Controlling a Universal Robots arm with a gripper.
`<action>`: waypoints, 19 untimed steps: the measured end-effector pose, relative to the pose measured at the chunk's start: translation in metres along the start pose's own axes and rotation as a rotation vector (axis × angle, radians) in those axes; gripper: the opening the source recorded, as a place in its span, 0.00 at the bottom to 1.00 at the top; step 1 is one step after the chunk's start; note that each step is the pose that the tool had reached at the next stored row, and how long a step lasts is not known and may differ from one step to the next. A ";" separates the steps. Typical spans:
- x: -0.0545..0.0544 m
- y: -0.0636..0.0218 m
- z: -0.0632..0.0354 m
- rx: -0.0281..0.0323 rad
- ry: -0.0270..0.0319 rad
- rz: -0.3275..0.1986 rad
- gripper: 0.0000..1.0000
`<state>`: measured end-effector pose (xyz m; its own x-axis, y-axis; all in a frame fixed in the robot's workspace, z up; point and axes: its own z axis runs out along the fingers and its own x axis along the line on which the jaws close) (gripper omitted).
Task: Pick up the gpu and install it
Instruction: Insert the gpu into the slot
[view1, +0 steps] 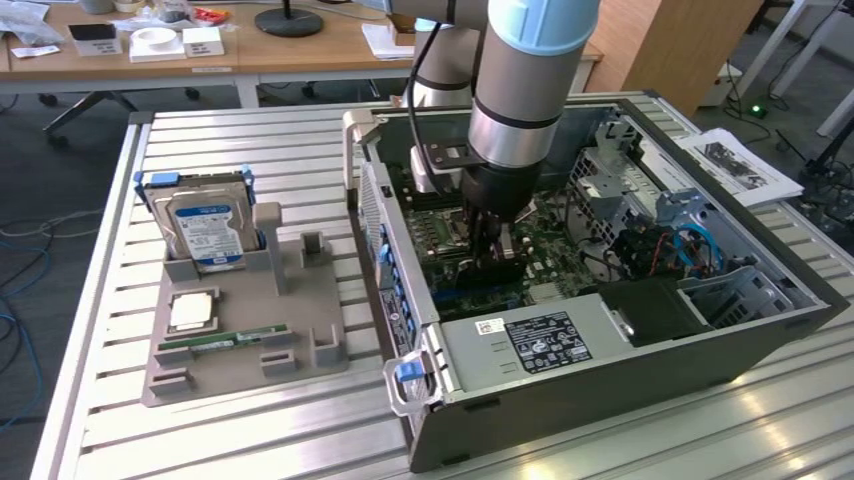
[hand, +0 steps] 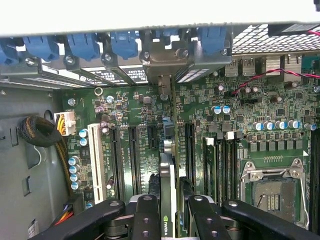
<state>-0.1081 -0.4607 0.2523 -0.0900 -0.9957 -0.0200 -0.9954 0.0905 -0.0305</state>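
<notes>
1. The hand (hand: 168, 220) is down inside the open computer case (view1: 747, 330), its two black fingers (hand: 146, 217) part-closed on the gpu (hand: 168, 200), one finger on each face of the card.
2. The gpu stands on edge between the fingers. In the wrist view it is seen edge-on as a thin strip, its long axis running along the motherboard (hand: 240, 115) towards the case's rear wall, where its silvery bracket end (hand: 164, 65) meets the row of blue slot clips (hand: 125, 42).
3. The card lies in line with the long expansion slots (hand: 132, 155), between the slots on either side of it; whether its lower edge is fully seated cannot be told.
4. Within the case, the empty CPU socket (hand: 270, 192) sits beyond the memory slots on one side of the gpu; a white slot (hand: 96, 160) and a bundle of sleeved cables (hand: 40, 132) lie on the other side.
5. In the exterior view the arm (view1: 534, 90) reaches down into the case, and the dark card (view1: 491, 262) shows just under the hand over the board.
6. The power supply (view1: 534, 342) with its label fills the near corner of the case, and blue cables (view1: 694, 245) lie towards the exterior view's right.
7. Beside the case, to the exterior view's left, a grey holder tray (view1: 227, 375) rests on the slatted surface (view1: 240, 140). It holds an upright hard drive (view1: 207, 235) with a blue-white label, a CPU chip (view1: 191, 312) lying flat and a green RAM stick (view1: 224, 342).
</notes>
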 end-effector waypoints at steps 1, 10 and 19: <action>0.000 0.0000 0.0000 0.0000 0.0001 0.000 0.27; 0.000 0.0000 0.0002 -0.0001 0.0002 0.000 0.27; 0.000 0.0000 0.0004 0.0001 -0.0001 0.000 0.27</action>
<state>-0.1081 -0.4607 0.2519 -0.0900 -0.9957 -0.0201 -0.9954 0.0905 -0.0306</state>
